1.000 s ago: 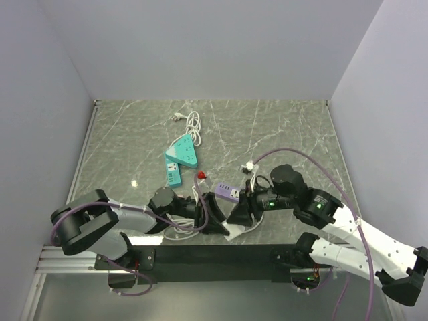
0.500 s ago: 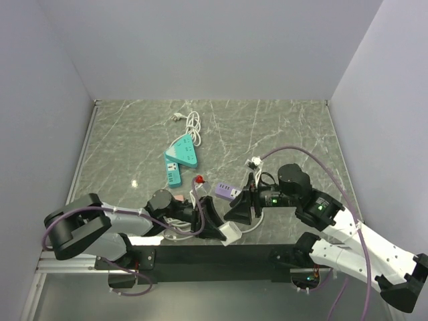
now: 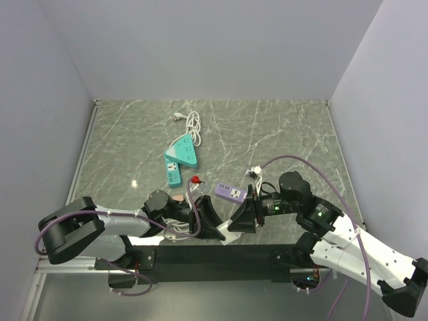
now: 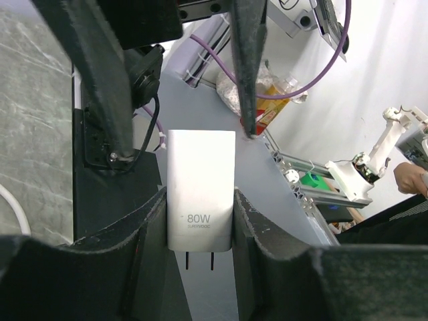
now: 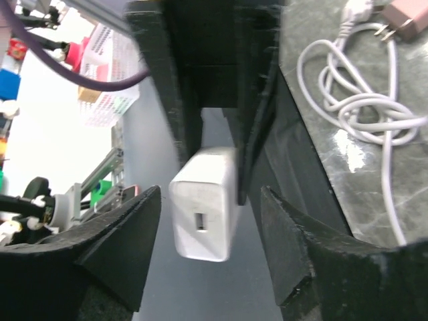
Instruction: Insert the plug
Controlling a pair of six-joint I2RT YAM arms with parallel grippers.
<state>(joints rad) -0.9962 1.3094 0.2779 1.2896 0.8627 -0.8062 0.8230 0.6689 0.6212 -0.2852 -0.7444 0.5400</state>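
The plug (image 4: pixel 200 190) is a flat white block marked 80W. My left gripper (image 4: pixel 199 200) is shut on its two sides, and its two prongs point back at the left wrist camera. In the right wrist view the plug (image 5: pixel 202 214) shows its end face with a small port. My right gripper (image 5: pixel 208 200) is open there, one finger on each side of the plug and clear of it. In the top view the left gripper (image 3: pixel 212 226) and right gripper (image 3: pixel 242 219) meet tip to tip at the table's near edge, and the plug shows white between them.
A purple power strip (image 3: pixel 227 192) lies just beyond the grippers, and a teal power strip (image 3: pixel 180 158) lies further back. A coiled white cable (image 3: pixel 192 122) is at the far middle. A brownish-pink adapter (image 5: pixel 408 17) and a white cable coil (image 5: pixel 361 107) lie beside the left arm.
The right gripper has opened wider and stands off the plug. Both grippers have shifted slightly, and the plug that showed between them from above is still in sight. The left grip has held.
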